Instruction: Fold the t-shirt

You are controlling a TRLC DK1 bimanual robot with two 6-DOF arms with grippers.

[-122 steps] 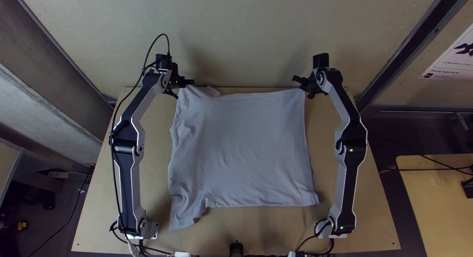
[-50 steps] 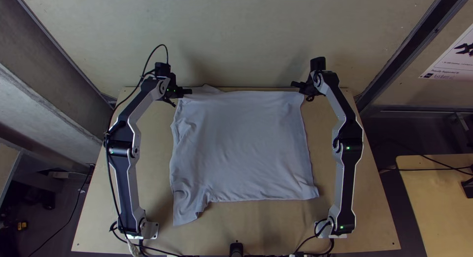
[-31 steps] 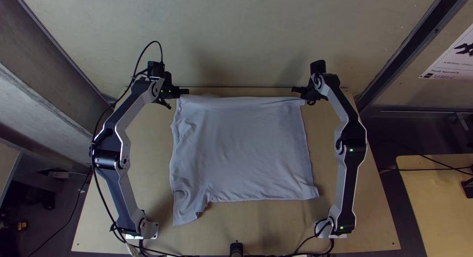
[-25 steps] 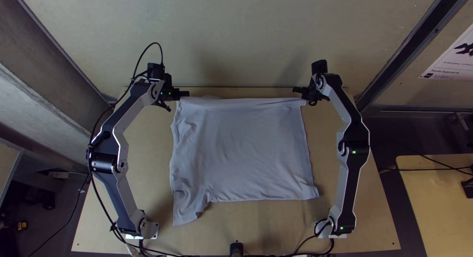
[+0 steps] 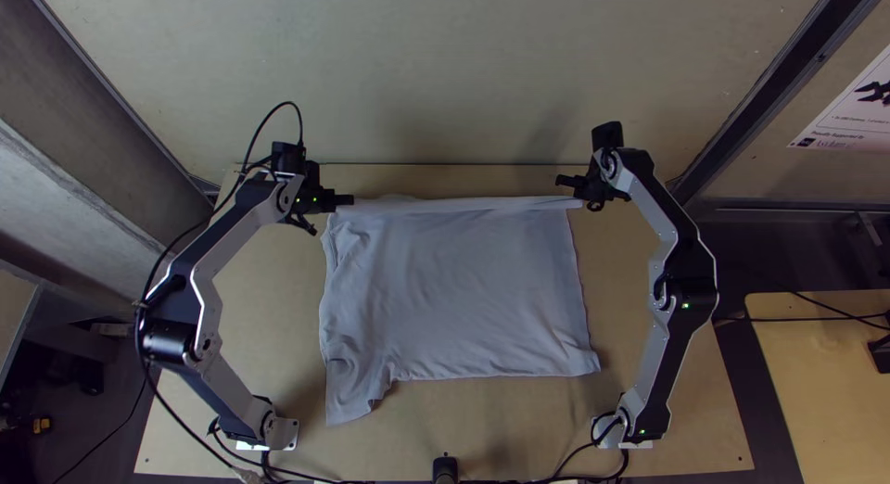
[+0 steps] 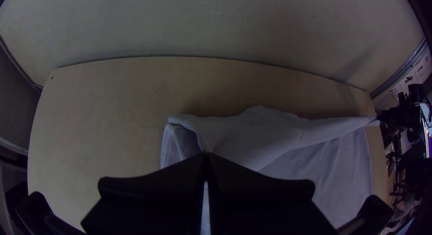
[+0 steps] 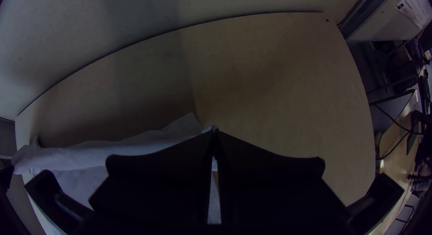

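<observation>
The left gripper [image 6: 206, 154] and right gripper [image 7: 215, 130] have drawn back together toward the near side of the table [image 5: 519, 433], each pinching a corner of the t-shirt [image 5: 454, 289], which lies spread between and nearside of them. The far edge comes with them, turning over—likely a fold beginning. A cable [image 5: 287, 103] loops beside the left gripper; nearside, a sleeve [image 5: 350, 402] juts out and could spoil the line.
</observation>
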